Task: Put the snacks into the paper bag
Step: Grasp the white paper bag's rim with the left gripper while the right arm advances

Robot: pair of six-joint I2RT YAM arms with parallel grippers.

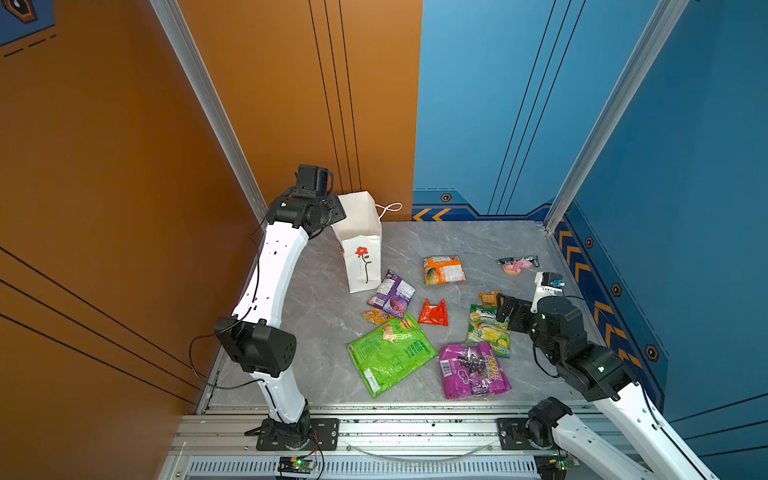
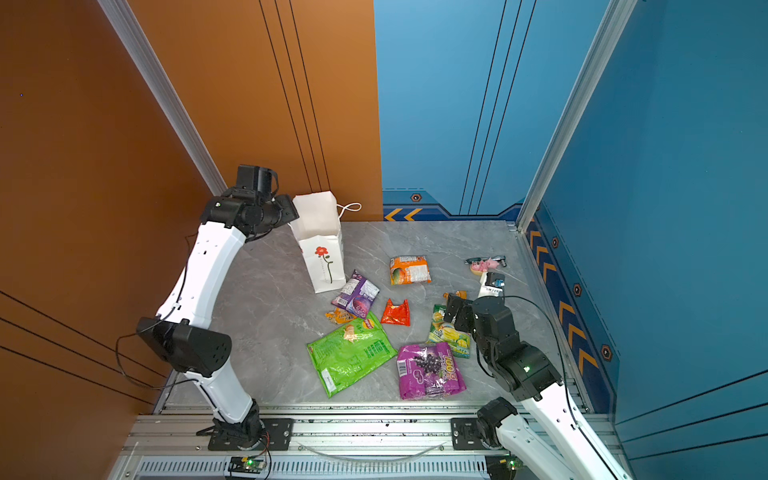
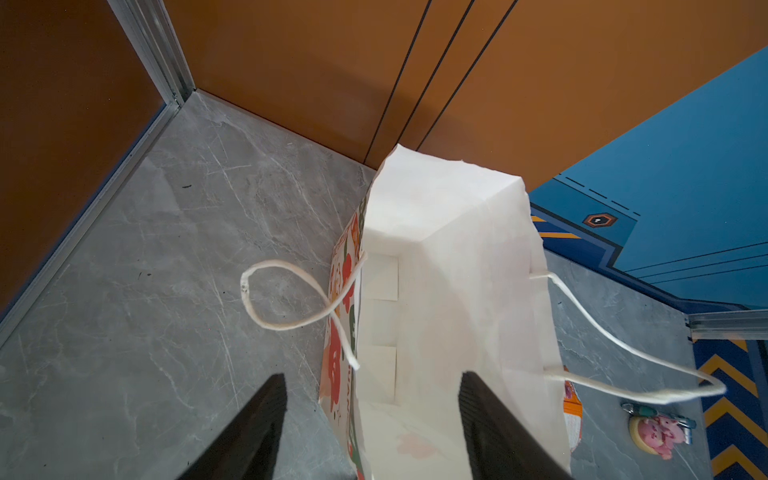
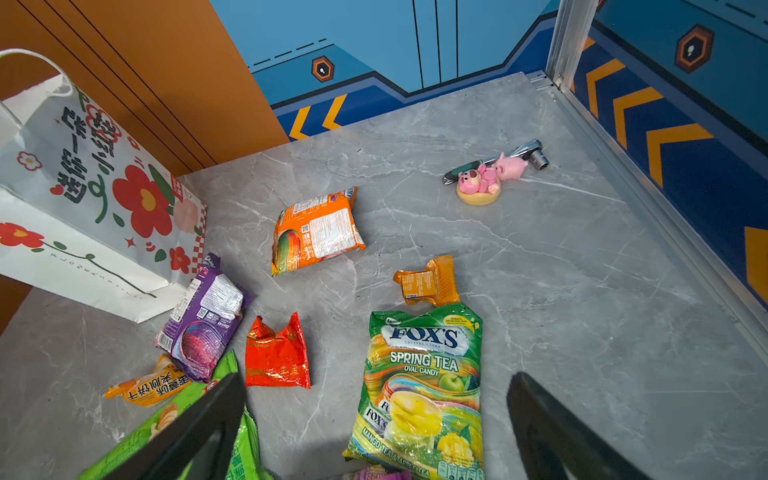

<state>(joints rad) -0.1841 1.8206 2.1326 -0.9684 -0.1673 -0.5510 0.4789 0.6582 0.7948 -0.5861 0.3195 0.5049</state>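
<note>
— Snacks: where do they lie?
— All eight are on the grey counter (image 1: 316, 324). Nearest are the magenta packet (image 1: 473, 370) and, to its left, the big green packet (image 1: 390, 353). Just beyond the magenta one lies the candy packet (image 4: 419, 395), green and yellow.
— And the right tool?
— The right tool (image 4: 376, 378) hangs over that candy packet, its jaws wide apart and nothing between them.
— Farther on?
— In the middle is the small red packet (image 1: 433, 312). One tiny orange packet (image 1: 377, 316) touches the big green packet's far corner and the purple packet (image 1: 392, 294). A second tiny packet (image 1: 490, 297) sits just beyond the candy packet. The orange packet (image 1: 443, 270) lies alone beyond those. At far right is a pink figurine (image 1: 516, 266).
— The paper bag?
— The paper bag (image 1: 360, 249) stands upright at far left, mouth open, near the orange wall (image 1: 291, 104). The purple packet's far end is just beside its foot. Its cord handles (image 3: 246, 286) hang out left and right.
— The left tool?
— The left tool (image 3: 372, 376) is at the bag's rim, jaws apart, with the left wall between them. One finger (image 3: 253, 432) is outside and the other finger (image 3: 498, 436) is inside the mouth. I cannot tell whether either touches paper.
</note>
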